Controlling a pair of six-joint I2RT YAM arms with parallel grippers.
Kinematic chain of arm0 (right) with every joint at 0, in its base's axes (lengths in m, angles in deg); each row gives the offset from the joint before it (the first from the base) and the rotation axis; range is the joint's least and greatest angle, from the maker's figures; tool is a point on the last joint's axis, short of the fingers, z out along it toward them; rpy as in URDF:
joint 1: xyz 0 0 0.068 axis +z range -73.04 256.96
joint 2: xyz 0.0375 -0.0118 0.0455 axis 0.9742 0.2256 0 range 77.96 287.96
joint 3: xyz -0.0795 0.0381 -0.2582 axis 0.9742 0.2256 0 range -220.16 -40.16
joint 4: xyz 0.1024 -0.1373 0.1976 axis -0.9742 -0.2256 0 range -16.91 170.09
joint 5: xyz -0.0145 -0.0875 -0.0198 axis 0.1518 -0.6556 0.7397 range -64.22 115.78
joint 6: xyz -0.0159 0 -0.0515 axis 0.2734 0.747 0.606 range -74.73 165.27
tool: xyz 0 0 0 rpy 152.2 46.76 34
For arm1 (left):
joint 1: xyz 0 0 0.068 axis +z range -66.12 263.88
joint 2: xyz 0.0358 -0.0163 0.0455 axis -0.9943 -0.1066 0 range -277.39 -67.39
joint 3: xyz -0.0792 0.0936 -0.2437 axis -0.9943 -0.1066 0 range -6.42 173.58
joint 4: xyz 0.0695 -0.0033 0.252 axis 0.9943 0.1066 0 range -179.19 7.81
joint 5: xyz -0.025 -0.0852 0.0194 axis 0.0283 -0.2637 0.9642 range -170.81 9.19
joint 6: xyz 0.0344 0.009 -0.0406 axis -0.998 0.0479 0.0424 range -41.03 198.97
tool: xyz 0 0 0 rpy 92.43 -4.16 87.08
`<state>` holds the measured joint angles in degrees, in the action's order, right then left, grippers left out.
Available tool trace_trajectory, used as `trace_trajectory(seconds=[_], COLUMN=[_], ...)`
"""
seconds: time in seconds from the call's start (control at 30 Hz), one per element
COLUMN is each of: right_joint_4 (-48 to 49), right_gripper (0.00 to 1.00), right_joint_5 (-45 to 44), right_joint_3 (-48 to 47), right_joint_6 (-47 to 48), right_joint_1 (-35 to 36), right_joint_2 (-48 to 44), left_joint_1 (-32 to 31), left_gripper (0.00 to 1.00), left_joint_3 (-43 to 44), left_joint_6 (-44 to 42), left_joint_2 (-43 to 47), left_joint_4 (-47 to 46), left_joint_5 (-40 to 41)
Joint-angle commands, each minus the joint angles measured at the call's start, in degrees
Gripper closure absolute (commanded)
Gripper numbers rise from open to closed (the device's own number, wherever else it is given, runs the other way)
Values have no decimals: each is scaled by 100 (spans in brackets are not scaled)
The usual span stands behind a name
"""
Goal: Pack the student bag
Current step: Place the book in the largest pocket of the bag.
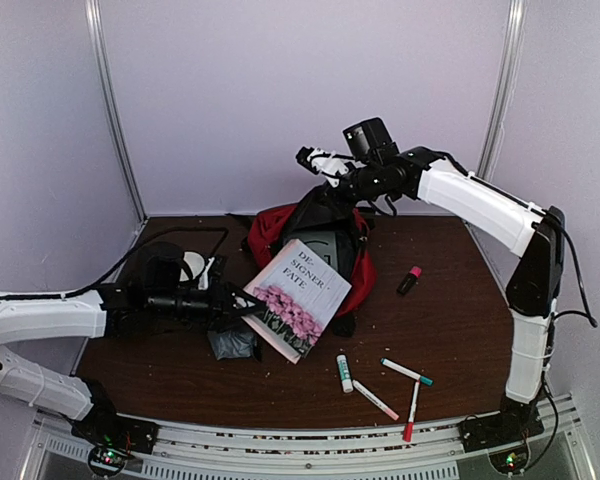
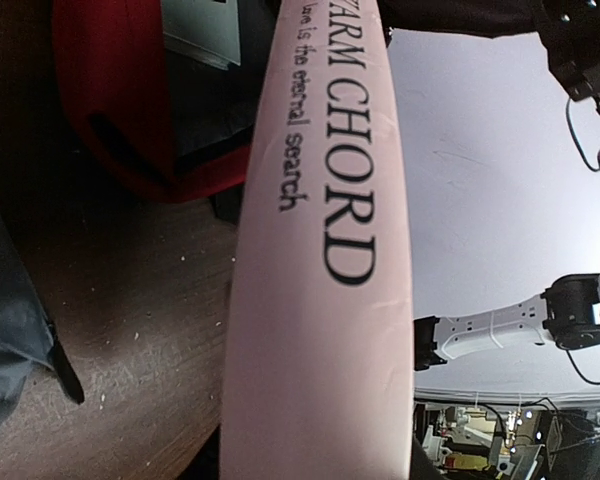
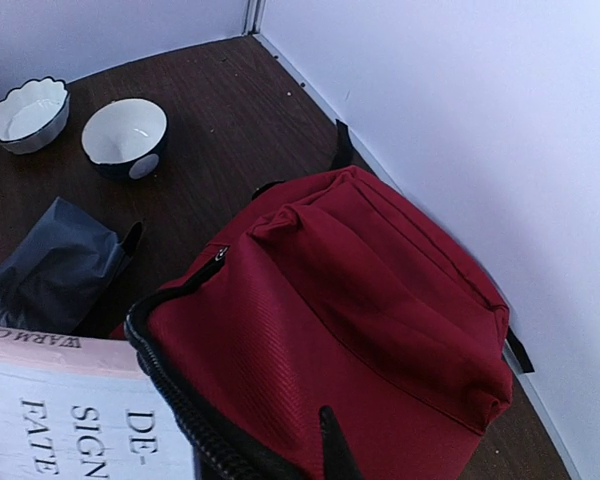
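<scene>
The red student bag (image 1: pixel 352 262) lies at the back middle of the table, mouth toward me. My right gripper (image 1: pixel 330 180) is shut on the lifted top edge and holds the mouth open. In the right wrist view one black fingertip (image 3: pixel 333 448) presses the red fabric (image 3: pixel 380 320) beside the black zipper rim (image 3: pixel 175 395). My left gripper (image 1: pixel 242 300) is shut on a pink-and-white book (image 1: pixel 298 298), which is tilted with its far end at the bag's mouth. The book's spine (image 2: pixel 320 280) fills the left wrist view and hides the fingers.
A grey pouch (image 1: pixel 232 342) lies under the book's near corner. Two bowls (image 3: pixel 28 113) (image 3: pixel 125 137) stand at the back left. A pink highlighter (image 1: pixel 409 280), a glue stick (image 1: pixel 344 372) and three markers (image 1: pixel 407 371) (image 1: pixel 376 400) (image 1: pixel 412 410) lie front right.
</scene>
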<state>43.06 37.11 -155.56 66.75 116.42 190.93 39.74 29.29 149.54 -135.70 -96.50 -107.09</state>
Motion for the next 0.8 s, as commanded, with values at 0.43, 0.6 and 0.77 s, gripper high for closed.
trace_trajectory(seconds=[0.43,0.6,0.77], right_joint_4=[286,267,288], right_gripper=[100,100,100], right_joint_5=[777,845,1024], right_joint_3=[990,1131,1194], right_joint_6=[-403,-370,-504], right_joint_1=[213,236,293], right_joint_2=[-1085,-1194,-1250], left_joint_1=[248,399,465], left_gripper=[71,71,71], left_joint_3=[289,163,211], left_joint_6=[1048,823,640], left_joint_2=[-1212,-589,-392], left_joint_4=[-2256,-1672,-1524], left_joint_5=[697,772,1113])
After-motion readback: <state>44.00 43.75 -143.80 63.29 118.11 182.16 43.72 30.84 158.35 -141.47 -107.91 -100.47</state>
